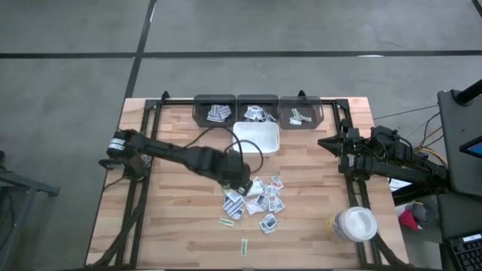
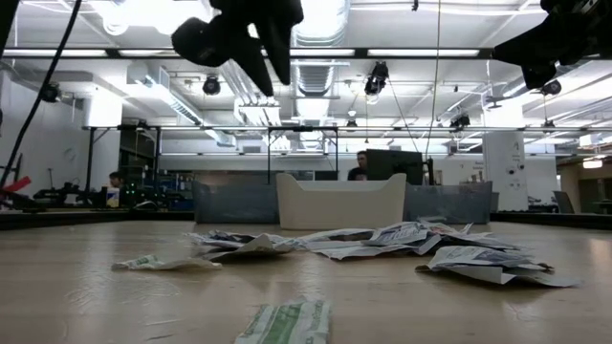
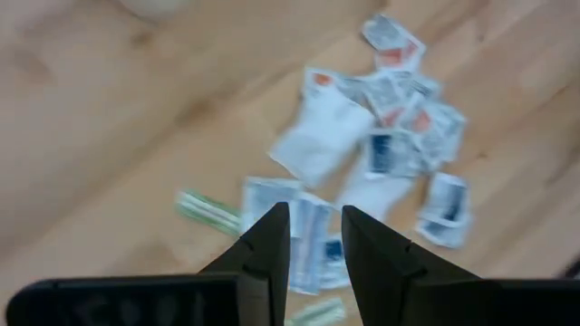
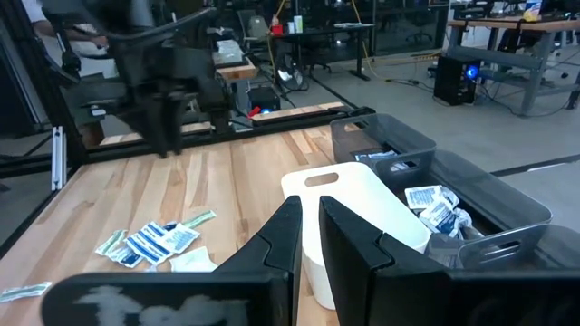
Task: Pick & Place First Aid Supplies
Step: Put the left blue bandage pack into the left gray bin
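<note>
hovering left pincer (image 3: 315, 237) over packets (image 3: 362, 154)

A grey concrete floor (image 1: 301, 30), crossed by dark seam lines, is stretching beyond the light wooden plank table (image 1: 173, 233). Long fluorescent ceiling lights (image 2: 421, 53) are glowing among exposed white ducts (image 2: 316, 72) overhead. Two people are sitting at distant workbenches (image 2: 143, 196) in the open workshop. Black desks (image 4: 335, 41) and a dark computer tower (image 4: 458, 80) are standing on the shiny floor.
</note>
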`<state>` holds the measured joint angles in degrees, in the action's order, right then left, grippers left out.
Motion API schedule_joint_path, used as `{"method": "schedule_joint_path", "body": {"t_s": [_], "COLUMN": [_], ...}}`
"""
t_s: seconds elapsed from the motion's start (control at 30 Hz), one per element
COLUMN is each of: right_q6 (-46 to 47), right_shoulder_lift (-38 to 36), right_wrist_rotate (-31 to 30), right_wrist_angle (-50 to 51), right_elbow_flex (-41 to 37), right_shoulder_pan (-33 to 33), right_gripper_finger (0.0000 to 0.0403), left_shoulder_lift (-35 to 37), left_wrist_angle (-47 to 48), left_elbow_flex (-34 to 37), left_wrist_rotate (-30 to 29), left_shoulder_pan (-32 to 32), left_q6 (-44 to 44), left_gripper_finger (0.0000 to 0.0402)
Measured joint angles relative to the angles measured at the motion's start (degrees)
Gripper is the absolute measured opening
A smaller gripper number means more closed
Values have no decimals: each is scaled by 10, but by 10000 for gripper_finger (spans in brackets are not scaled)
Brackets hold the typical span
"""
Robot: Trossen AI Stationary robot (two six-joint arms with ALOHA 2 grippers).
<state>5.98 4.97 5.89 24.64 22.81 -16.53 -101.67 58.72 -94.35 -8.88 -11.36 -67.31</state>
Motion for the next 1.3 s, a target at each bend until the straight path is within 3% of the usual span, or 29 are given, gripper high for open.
{"method": "schedule_joint_path", "body": {"t_s": [0.5, 0.93, 1.3], "right_q6": [0, 0, 0], "right_shoulder_lift": [0, 0, 0], "right_wrist_rotate": [0, 0, 0], "right_wrist_angle": [0, 0, 0], "right_elbow_flex": [0, 0, 0], "right_shoulder_pan": [0, 0, 0], "right_gripper_finger": [38, 38, 38], "left_shoulder_lift": [-45, -52, -52], "left_wrist_angle": [-37, -84, -147], "left_elbow_flex": [27, 122, 191], "left_wrist_rotate": [30, 114, 120], "left_shoulder_pan": [-65, -70, -70], "left_q6": [-259, -318, -335], "left_gripper_finger": [96, 96, 96]}}
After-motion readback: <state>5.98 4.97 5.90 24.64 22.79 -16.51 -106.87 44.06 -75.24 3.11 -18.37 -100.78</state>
